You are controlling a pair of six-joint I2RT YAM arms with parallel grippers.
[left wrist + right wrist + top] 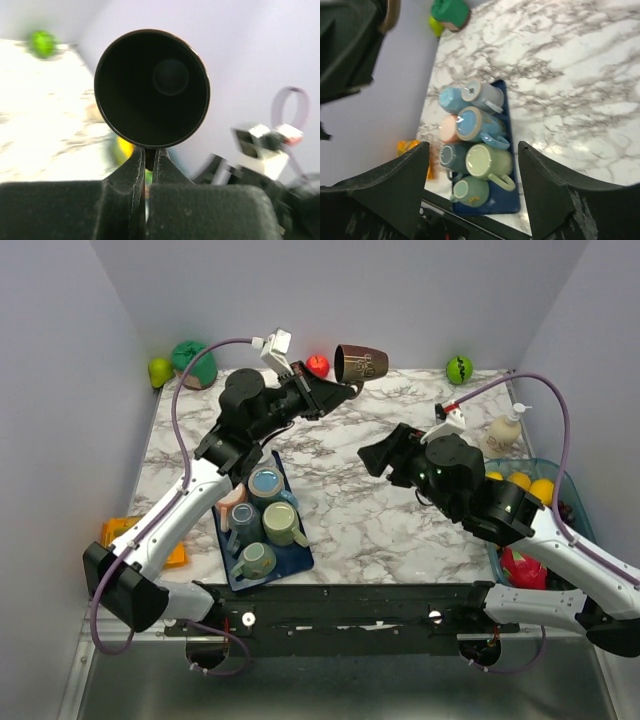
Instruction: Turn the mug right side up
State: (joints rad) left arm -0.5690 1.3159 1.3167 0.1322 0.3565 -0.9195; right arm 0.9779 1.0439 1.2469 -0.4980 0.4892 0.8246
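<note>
A dark brown mug [361, 363] hangs in the air above the far middle of the marble table [380, 530], lying on its side with its mouth toward the left arm. My left gripper [347, 390] is shut on the mug's handle. In the left wrist view the mug's dark round mouth [152, 87] faces the camera, just above the two closed fingers [131, 167]. My right gripper [374, 458] is open and empty above the table's middle right, apart from the mug.
A blue tray [297, 562] with several overturned mugs [283, 523] sits front left; it also shows in the right wrist view [510, 197]. Fruit lies along the back edge: green pieces [160, 371], a red one [318, 365], a green ball [459, 369]. A soap bottle [506, 432] and fruit bin [540, 490] stand right.
</note>
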